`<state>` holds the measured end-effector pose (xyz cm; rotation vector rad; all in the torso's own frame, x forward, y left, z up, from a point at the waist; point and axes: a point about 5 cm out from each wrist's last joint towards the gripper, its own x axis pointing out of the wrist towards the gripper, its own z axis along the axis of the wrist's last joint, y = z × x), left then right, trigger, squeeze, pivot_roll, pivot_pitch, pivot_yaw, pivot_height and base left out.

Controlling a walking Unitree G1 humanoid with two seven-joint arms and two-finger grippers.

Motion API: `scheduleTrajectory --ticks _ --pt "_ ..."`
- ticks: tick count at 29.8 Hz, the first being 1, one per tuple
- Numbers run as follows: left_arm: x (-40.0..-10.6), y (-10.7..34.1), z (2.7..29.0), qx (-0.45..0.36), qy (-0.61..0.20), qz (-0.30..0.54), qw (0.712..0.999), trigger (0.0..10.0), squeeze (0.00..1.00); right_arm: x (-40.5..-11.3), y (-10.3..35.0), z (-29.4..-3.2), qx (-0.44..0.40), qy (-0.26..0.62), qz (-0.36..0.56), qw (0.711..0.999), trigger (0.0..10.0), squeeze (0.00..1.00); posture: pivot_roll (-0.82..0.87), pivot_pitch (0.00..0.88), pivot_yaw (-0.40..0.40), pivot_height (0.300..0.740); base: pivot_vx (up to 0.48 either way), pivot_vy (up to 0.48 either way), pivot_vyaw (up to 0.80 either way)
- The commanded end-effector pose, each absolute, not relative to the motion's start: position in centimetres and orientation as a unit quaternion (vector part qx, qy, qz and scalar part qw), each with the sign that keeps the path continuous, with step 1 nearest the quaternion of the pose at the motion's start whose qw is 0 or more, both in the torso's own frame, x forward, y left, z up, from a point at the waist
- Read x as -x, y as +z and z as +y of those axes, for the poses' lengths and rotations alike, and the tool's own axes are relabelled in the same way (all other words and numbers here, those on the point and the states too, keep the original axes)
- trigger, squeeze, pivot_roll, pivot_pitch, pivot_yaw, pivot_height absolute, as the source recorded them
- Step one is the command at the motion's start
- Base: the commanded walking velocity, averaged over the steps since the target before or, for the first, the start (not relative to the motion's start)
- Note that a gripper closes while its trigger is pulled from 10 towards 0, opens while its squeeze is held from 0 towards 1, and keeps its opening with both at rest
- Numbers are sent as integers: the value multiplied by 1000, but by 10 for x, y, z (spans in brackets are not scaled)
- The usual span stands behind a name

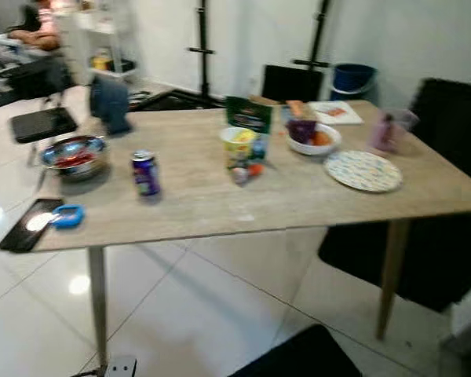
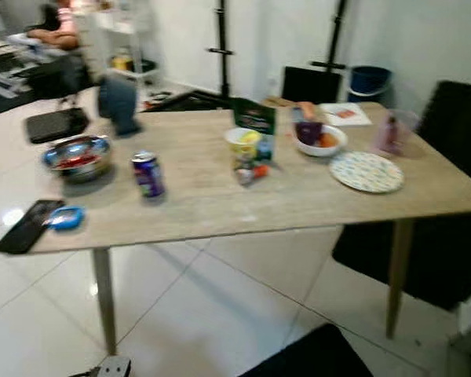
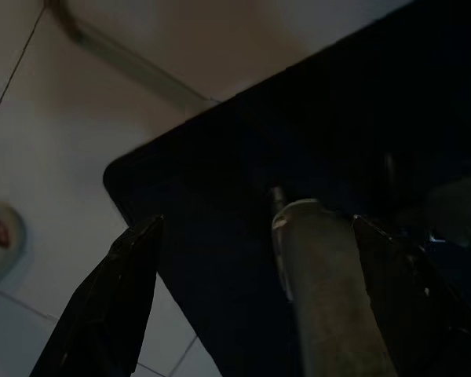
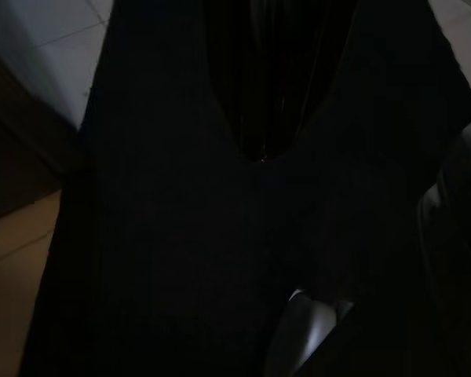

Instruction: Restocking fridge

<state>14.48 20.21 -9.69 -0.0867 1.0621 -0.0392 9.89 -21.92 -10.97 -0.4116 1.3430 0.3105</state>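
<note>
A light wooden table (image 1: 220, 212) stands in front of me with food and drink on it. A purple drink can (image 1: 145, 173) is upright near the left. At the middle are a yellow cup (image 1: 239, 145), a dark green pouch (image 1: 249, 118) and small items beside them. A white bowl of fruit (image 1: 314, 135), a patterned plate (image 1: 363, 170) and a clear pink jug (image 1: 385, 132) sit to the right. My left gripper (image 3: 257, 224) hangs low over a dark object and white floor, open and holding nothing. The right wrist view is very dark.
A metal bowl (image 1: 73, 155), a black phone (image 1: 31, 224) and a blue object (image 1: 67, 215) lie at the table's left end. A black mat is at the right, and a dark stool (image 1: 43, 123) and a seated person (image 1: 39, 23) at the back left. A blue bin (image 1: 353, 77) is behind.
</note>
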Motion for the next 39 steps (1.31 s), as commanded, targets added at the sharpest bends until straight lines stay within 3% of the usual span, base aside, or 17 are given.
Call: scheduleTrajectory --ticks 1,7,15,39 --pt "-131 -102 203 32 -20 526 850 10000 0 -114 -107 -210 182 145 588 774 10000 0 -51 0 44 740 0 0 0" --pt "-131 -102 202 29 -30 524 851 10000 0 -107 -109 -209 181 152 594 769 10000 0 -34 0 32 740 0 0 0" --pt "-134 -101 201 24 -32 520 853 10000 0 -110 -109 -207 185 160 591 769 10000 0 -23 0 27 740 0 -447 0" --pt "-136 -100 203 20 -15 518 855 10000 0 -106 -110 -205 181 158 594 768 10000 0 -31 0 27 740 0 0 0"
